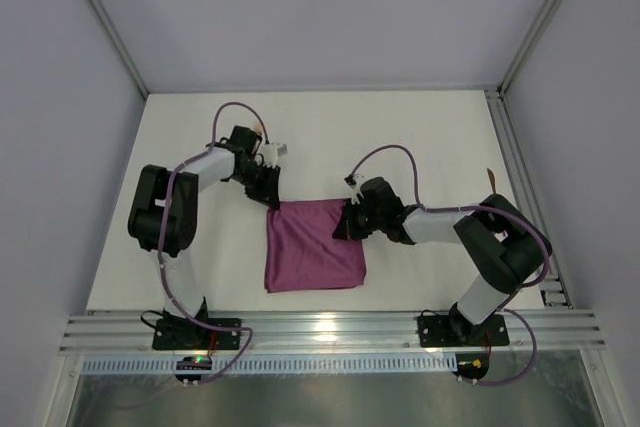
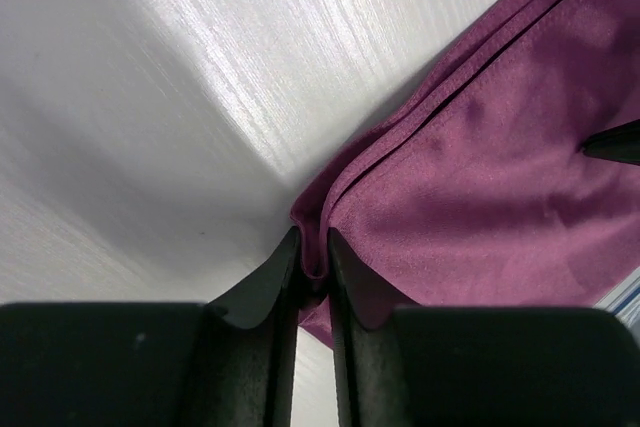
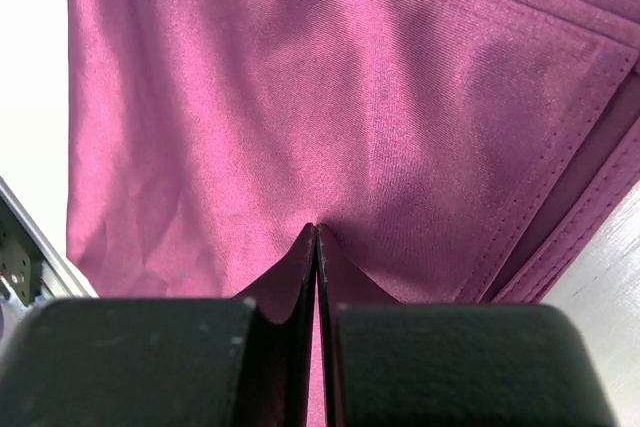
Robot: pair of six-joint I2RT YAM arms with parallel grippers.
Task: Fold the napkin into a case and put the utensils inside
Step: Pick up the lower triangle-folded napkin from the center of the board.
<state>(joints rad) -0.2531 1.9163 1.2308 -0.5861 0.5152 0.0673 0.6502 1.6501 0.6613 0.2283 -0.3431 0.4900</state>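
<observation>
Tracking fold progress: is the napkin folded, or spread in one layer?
Folded: the napkin shows several stacked hemmed edges along its border in both wrist views.

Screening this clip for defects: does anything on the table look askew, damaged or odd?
Nothing damaged or spilled. The napkin lies slightly skewed, and near the right tool its layered hems are staggered rather than aligned.

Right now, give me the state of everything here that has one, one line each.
napkin: folded in layers, lying flat, pinched on both far sides.
left gripper: shut on the napkin's far left corner.
right gripper: shut on the napkin near its far right corner.
</observation>
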